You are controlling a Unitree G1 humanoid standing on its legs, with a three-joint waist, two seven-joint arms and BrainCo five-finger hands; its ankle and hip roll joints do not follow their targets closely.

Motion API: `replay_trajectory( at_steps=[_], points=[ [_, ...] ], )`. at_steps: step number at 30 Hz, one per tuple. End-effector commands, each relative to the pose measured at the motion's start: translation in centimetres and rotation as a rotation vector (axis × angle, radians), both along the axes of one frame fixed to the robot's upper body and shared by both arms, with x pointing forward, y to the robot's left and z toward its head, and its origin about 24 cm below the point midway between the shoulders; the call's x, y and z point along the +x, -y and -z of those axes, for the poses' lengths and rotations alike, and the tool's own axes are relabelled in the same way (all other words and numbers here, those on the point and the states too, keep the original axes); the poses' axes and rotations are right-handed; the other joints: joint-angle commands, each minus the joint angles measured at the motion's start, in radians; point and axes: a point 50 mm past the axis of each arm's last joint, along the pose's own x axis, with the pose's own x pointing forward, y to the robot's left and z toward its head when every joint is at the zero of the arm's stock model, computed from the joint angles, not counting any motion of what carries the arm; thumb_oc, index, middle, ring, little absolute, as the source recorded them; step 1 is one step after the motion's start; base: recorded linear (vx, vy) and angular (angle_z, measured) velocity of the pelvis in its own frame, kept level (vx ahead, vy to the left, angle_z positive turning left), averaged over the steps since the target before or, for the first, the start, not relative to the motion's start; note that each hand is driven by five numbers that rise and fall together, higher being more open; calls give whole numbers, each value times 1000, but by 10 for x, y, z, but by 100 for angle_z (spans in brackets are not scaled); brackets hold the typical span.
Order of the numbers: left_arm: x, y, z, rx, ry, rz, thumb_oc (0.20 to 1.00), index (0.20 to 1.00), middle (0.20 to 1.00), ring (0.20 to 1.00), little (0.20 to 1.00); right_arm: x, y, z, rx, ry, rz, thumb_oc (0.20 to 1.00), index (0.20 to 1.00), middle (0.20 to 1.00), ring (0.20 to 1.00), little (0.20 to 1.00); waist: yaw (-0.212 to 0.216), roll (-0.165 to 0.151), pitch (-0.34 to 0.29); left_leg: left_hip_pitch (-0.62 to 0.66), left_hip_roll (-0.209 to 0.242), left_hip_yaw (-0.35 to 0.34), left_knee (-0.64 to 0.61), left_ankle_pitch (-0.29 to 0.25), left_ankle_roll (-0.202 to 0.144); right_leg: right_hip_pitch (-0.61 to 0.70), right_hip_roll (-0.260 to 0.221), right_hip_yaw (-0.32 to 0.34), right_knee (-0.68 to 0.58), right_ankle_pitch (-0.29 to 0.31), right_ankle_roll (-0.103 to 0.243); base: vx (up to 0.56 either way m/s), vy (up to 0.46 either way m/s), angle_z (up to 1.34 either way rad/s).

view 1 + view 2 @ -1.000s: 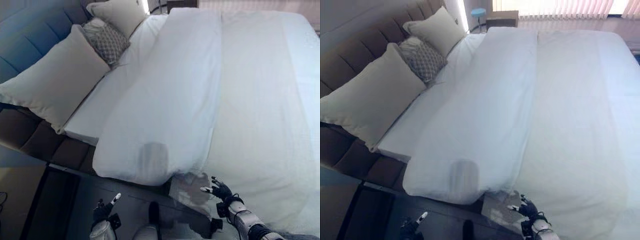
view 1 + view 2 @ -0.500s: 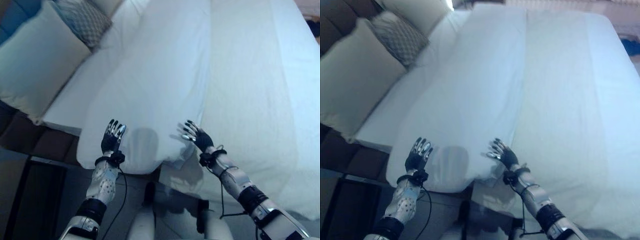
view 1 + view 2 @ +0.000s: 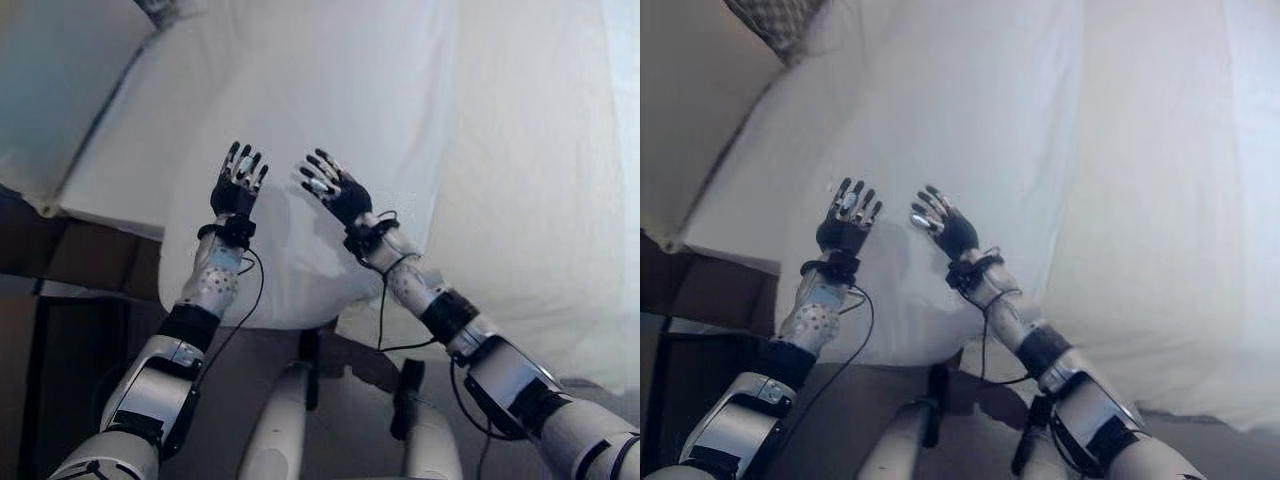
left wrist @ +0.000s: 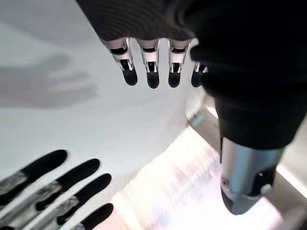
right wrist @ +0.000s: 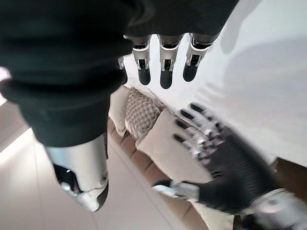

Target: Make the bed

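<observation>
White duvet covers most of the bed, folded back on itself along the pillow side, with its lower corner drooping over the bed edge towards me. Far left: a pale pillow against the headboard, with bare sheet showing between it and the fold.

Left hand: fingers straight and spread, palm facing away from the duvet, holding nothing. It hovers over the left part of the folded flap. Left wrist view confirms extended fingers with white fabric beyond them.

Right hand: just beside the left, fingers likewise splayed, empty, raised over the same flap.

My reading: I have both hands up side by side over the fold so they can come down on the flap together and take it at two points. No contact with the fabric that I can confirm yet.

Duvet surface is smooth, few wrinkles, thick rounded fold edge; looks soft and likely to slip unless pinched firmly.
</observation>
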Motion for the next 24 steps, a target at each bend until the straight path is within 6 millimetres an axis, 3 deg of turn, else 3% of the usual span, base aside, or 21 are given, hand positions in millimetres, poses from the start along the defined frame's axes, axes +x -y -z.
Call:
replay_trajectory(
  at_steps=[1,3,5,8,11,13,15,16,17,18,21,22,23,24],
  points=[
    [10,8,-55,-52,154,-21,1000,1000,1000,1000,1000,12,20,-37,165,43,122,1000,1000,1000,1000,1000,16,22,24,4,-15,-47,-84,37,-53,37,42,-63,-60,16,-4,-10,-12,-13],
    [16,8,-64,-38,133,-62,1000,1000,1000,1000,1000,26,35,-48,125,17,231,1000,1000,1000,1000,1000,17,25,47,-25,-16,-56,-94,55,-67,14,64,-37,-71,33,-5,2,-32,-4],
    [18,3,-67,-29,124,-104,1000,1000,1000,1000,1000,33,44,-46,96,-20,308,1000,1000,1000,1000,1000,24,24,54,-39,-11,-53,-97,55,-73,2,60,-52,-80,43,-1,6,-26,10],
    [24,11,-78,25,105,-138,1000,1000,1000,1000,1000,43,61,-55,53,-49,431,1000,1000,1000,1000,1000,23,32,72,-107,-7,-63,-87,65,-85,-52,60,-65,-72,45,-3,11,-60,-2],
    [25,22,-90,72,132,-151,1000,1000,1000,1000,1000,50,85,-56,-101,-55,554,1000,1000,1000,1000,1000,17,50,72,-202,-11,-74,-72,69,-95,-150,53,-82,-31,31,-5,5,-19,21],
    [21,32,-99,90,177,-146,1000,1000,1000,1000,1000,54,105,-62,-277,-32,655,1000,1000,1000,1000,1000,18,77,72,-305,-18,-83,-36,64,-94,-268,37,-86,54,2,-12,15,5,25],
    [19,36,-102,85,200,-142,1000,1000,1000,1000,1000,55,114,-62,-297,-40,692,1000,1000,1000,1000,1000,19,91,72,-348,-25,-87,-19,64,-93,-320,30,-83,101,-16,-16,18,18,16],
    [12,44,-109,77,254,-120,1000,1000,1000,1000,1000,55,137,-59,-341,-73,785,1000,1000,1000,1000,1000,18,118,72,-418,-35,-95,0,62,-89,-407,24,-73,170,-41,-18,19,16,19],
    [12,45,-110,77,256,-120,1000,1000,1000,1000,1000,55,138,-60,-341,-71,786,1000,1000,1000,1000,1000,18,118,72,-424,-36,-95,4,61,-89,-415,22,-72,179,-45,-18,39,55,33],
    [6,50,-115,71,298,-104,1000,1000,1000,1000,1000,53,155,-52,-339,-110,850,1000,1000,1000,1000,1000,16,138,72,-471,-42,-98,16,63,-88,-471,15,-70,221,-62,-20,14,41,32],
    [4,45,-116,64,305,-118,1000,1000,1000,1000,1000,51,167,-37,-341,-163,896,1000,1000,1000,1000,1000,7,142,72,-514,-44,-96,38,60,-85,-520,11,-59,252,-72,-25,24,39,32],
    [4,36,-110,50,285,-143,1000,1000,1000,1000,1000,49,174,-14,-381,-226,906,1000,1000,1000,1000,1000,1,141,72,-535,-43,-93,43,58,-83,-546,9,-55,255,-71,-27,19,31,11],
    [4,36,-110,50,285,-143,1000,1000,1000,1000,1000,48,174,-14,-382,-226,905,1000,1000,1000,1000,1000,1,140,72,-535,-43,-92,43,58,-83,-547,9,-53,256,-71,-27,42,44,3],
    [5,28,-105,35,262,-168,1000,1000,1000,1000,1000,45,177,7,-454,-265,891,1000,1000,1000,1000,1000,-2,142,72,-544,-43,-90,38,59,-78,-558,10,-45,253,-71,-28,21,14,-6]
  ],
)
